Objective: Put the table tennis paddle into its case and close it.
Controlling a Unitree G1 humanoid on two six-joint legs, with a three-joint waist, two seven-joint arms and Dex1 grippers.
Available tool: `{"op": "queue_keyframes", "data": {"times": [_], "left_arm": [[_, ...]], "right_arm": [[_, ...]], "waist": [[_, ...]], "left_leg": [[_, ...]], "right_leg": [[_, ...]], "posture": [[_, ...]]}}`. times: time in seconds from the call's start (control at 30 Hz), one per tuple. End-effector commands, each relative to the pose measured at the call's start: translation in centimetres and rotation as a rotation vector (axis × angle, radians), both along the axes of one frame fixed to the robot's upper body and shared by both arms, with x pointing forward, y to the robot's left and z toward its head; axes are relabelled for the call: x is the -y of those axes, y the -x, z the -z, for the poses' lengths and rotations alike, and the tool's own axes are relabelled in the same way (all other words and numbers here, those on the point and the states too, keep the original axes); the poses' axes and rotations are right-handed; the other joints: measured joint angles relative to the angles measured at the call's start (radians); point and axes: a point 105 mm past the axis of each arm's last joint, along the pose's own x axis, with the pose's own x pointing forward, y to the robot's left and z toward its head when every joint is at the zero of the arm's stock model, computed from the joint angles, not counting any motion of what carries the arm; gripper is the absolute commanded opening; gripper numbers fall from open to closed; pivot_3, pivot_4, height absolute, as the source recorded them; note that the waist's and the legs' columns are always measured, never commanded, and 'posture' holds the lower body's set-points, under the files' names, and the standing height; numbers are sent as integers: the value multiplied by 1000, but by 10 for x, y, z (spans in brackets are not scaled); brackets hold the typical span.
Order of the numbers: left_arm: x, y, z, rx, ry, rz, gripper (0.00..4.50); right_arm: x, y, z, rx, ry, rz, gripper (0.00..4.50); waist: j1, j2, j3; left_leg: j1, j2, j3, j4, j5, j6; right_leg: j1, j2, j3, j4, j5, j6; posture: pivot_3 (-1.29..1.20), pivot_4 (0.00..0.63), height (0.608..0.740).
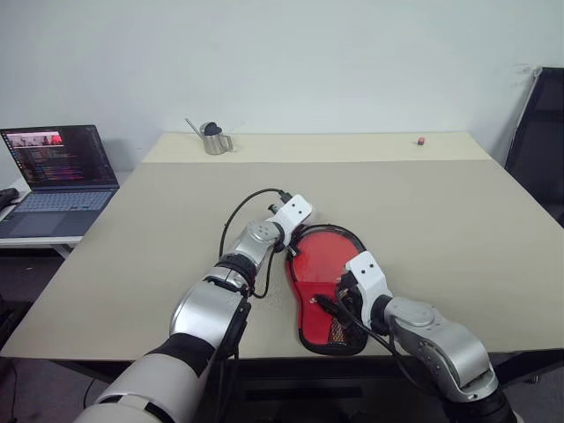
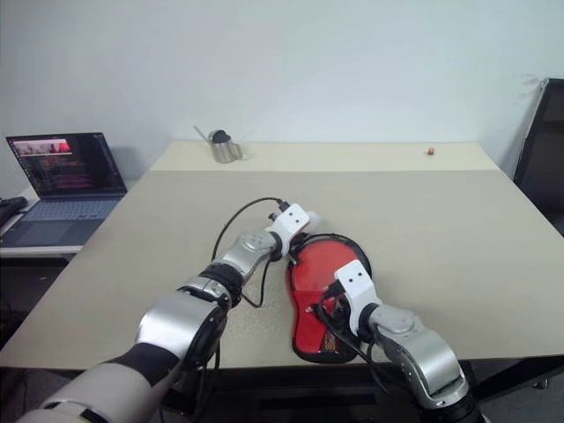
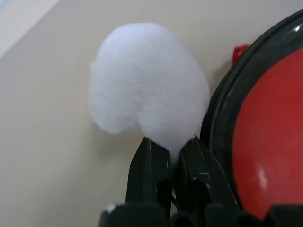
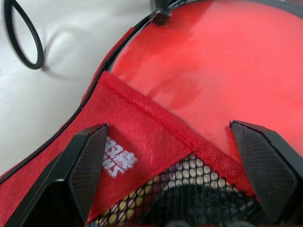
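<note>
Wide-open right gripper [image 4: 176, 165] hovers over the soft red zip case [image 1: 328, 291], its long axis running bottom-to-top, round end uppermost; left gripper [image 3: 171, 150] pinches white fluff [image 3: 147, 80].

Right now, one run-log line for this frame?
paddle in open case | left gripper shut on white fluff at case rim | right gripper open over mesh pocket

You have one table tennis paddle [image 1: 319, 256], one case [image 1: 328, 339], one white fluffy ball [image 3: 149, 85], one metal cup [image 1: 214, 139], one small red object [image 1: 421, 140] at the far edge, one laptop [image 1: 60, 176], and two grippers: left gripper [image 3: 173, 156] and right gripper [image 4: 173, 151].
</note>
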Motion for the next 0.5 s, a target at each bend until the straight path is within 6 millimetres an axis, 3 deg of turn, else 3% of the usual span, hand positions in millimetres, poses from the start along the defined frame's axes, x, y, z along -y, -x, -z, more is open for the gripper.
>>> {"op": "queue_keyframes", "data": {"times": [0.03, 0.5], "left_arm": [[16, -6, -31, 139, -48, 48, 26], [59, 1, -47, 406, -377, 212, 26]], "right_arm": [[3, 17, 29, -143, 40, 12, 4500], [9, 48, 34, -200, 47, 74, 4500]], "waist": [[0, 0, 0], [7, 0, 0]], "left_leg": [[0, 0, 0, 0, 0, 0], [-1, 0, 0, 0, 0, 0]], "right_leg": [[0, 0, 0, 0, 0, 0], [1, 0, -1, -1, -1, 2]], "posture": [[0, 150, 740], [0, 150, 740]]}}
